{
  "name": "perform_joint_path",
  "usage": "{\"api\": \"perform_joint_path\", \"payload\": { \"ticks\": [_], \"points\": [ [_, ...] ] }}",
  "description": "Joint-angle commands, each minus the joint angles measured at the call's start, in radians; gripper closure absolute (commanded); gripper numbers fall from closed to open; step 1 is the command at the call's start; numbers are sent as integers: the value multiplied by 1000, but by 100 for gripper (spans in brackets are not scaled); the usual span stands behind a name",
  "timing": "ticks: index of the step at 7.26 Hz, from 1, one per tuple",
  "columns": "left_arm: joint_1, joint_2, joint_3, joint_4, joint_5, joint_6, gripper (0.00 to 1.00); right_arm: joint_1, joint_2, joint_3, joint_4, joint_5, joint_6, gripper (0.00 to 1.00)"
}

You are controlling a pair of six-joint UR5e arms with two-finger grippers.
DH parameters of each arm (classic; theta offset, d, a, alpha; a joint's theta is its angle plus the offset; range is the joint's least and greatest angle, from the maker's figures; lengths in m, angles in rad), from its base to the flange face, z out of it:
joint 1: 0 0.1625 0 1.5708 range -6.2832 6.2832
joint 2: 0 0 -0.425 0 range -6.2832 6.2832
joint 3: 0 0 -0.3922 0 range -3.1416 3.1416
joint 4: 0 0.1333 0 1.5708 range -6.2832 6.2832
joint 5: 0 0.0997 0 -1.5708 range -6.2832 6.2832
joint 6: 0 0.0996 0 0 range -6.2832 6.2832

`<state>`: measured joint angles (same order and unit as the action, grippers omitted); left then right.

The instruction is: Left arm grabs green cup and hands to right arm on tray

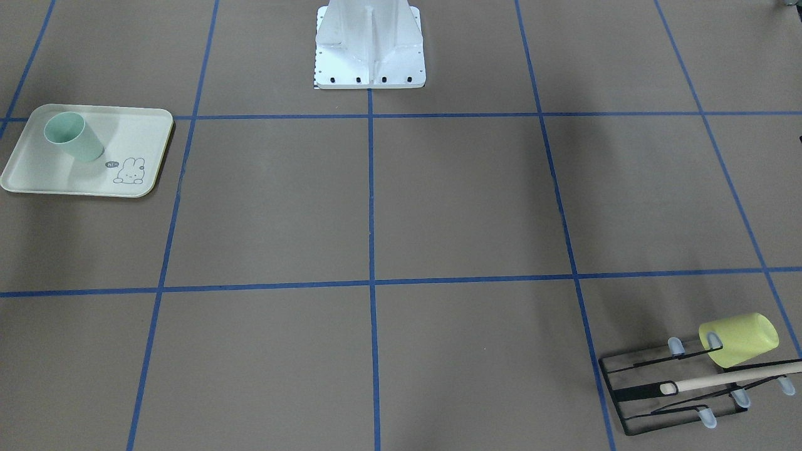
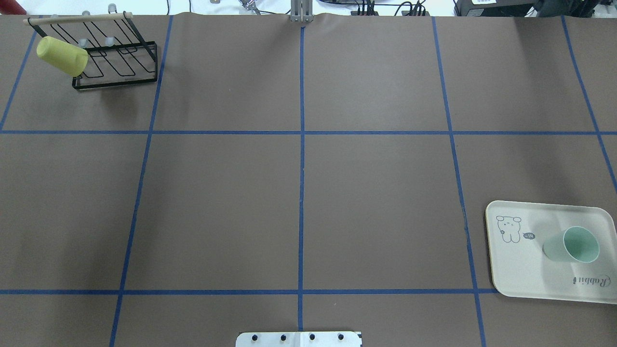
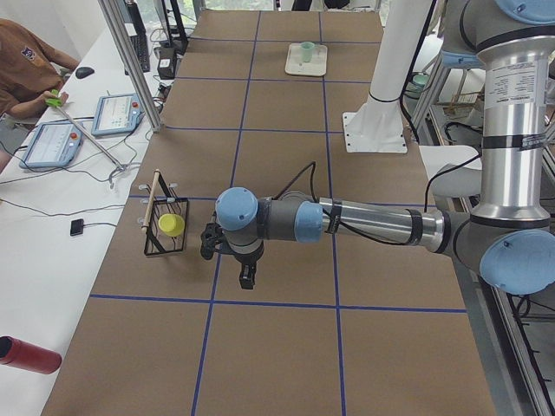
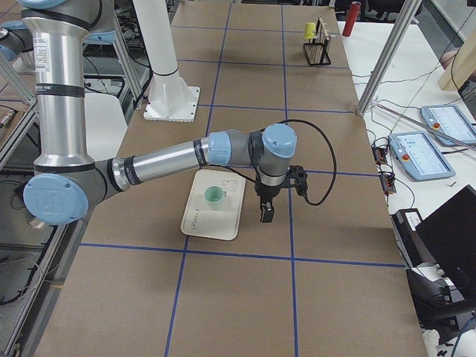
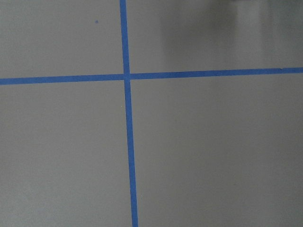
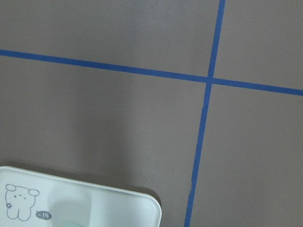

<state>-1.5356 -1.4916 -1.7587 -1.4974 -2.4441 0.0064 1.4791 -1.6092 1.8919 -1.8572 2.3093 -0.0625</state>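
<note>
The pale mint-green cup stands upright on the cream rabbit tray; it also shows in the front view on the tray. No gripper touches it. The left gripper hangs over the bare table a little way from the rack; I cannot tell whether it is open or shut. The right gripper hangs just beside the tray, apart from the cup; I cannot tell its state either. The right wrist view shows only a tray corner.
A black wire rack with a wooden bar stands at the far left corner, with a yellow-green cup hung on it. The white robot base is at the table's middle edge. Blue tape lines cross the brown table.
</note>
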Motion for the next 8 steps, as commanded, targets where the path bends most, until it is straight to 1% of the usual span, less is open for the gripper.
{"api": "perform_joint_path", "payload": {
  "ticks": [1, 2, 3, 4, 5, 6, 8],
  "points": [
    [2, 11, -4, -12, 5, 1, 0, -16, -9, -6, 4, -8, 3, 0],
    [2, 8, -14, -12, 5, -2, 0, -19, -6, -14, 12, -33, -6, 0],
    [3, 5, -16, -11, 7, -5, 0, -17, -14, -14, 39, -21, -11, 0],
    [2, 5, -7, -14, 5, 4, 0, -17, -5, -26, 36, -8, -8, 0],
    [3, -1, -5, -9, -1, -3, 0, -17, 0, -10, 39, 36, -4, 0],
    [2, 4, -21, -4, -6, -2, 0, -17, -12, -11, 41, 21, 1, 0],
    [3, 7, -27, -7, -7, -2, 0, -29, -21, -19, 39, 25, 7, 0]
  ]
}}
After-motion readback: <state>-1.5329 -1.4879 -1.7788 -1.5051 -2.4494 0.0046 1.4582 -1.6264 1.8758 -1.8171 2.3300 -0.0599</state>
